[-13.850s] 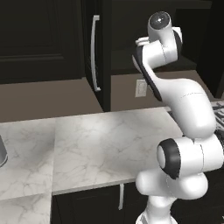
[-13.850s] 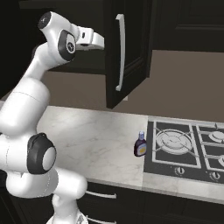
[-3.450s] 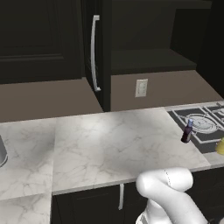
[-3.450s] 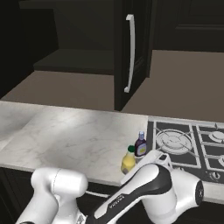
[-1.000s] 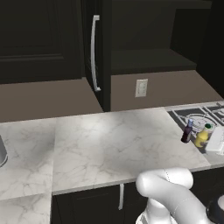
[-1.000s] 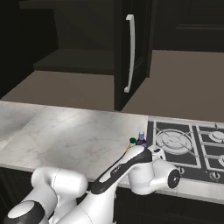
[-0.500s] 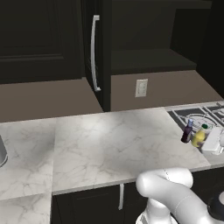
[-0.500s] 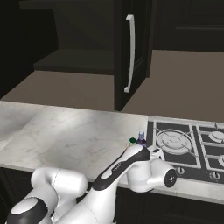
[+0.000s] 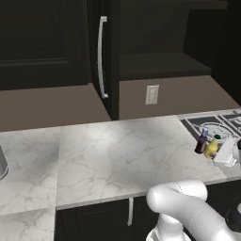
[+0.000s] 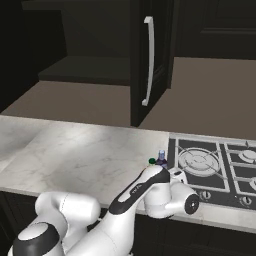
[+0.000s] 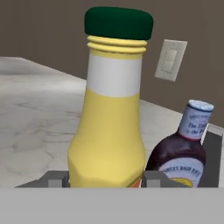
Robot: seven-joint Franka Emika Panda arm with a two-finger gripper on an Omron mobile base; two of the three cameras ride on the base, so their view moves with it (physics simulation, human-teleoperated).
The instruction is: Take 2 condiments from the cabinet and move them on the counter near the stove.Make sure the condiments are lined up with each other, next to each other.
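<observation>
In the hand view the yellow condiment bottle [image 11: 109,131] with its green cap stands upright between my fingertips [image 11: 57,179]; my gripper [image 11: 105,179] is shut on its base. The dark purple bottle [image 11: 181,153] with pale cap and white-blue label sits just behind it to the right. From the left base camera, the yellow bottle [image 9: 212,148] is close beside the purple one [image 9: 201,141] on the marble counter [image 9: 117,155], at the stove's [image 9: 221,127] left edge, with my gripper [image 9: 221,153] on it. The cabinet door [image 9: 100,56] hangs open.
A wall outlet [image 9: 151,94] is on the brown backsplash. The open cabinet door [image 10: 150,60] juts out over the counter [image 10: 75,150]. The stove [image 10: 210,165] lies right of the bottles, its knobs near the front edge. A grey pot edge [image 9: 2,164] shows at far left.
The arm came down from the cabinet to the counter. The yellow bottle moved from the cabinet to beside the purple one; in the last second it edged slightly closer.
</observation>
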